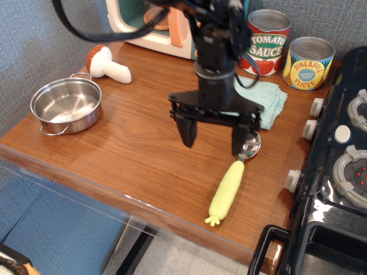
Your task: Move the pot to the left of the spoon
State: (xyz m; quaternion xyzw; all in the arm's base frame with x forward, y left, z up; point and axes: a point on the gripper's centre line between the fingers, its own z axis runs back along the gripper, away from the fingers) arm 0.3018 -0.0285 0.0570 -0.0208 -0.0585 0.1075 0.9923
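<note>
The shiny steel pot with two wire loop handles sits empty at the table's left end. The spoon lies near the front right, metal bowl toward the back, pale yellow-green handle toward the front edge. My gripper hangs open and empty above the table, fingers pointing down, just left of and above the spoon's bowl. The right finger is close to the spoon's bowl. The pot is well to the left of the gripper.
A toy mushroom lies behind the pot. A toy microwave stands at the back. A teal cloth, a tomato sauce can and a pineapple can are at the back right. A black stove borders the right.
</note>
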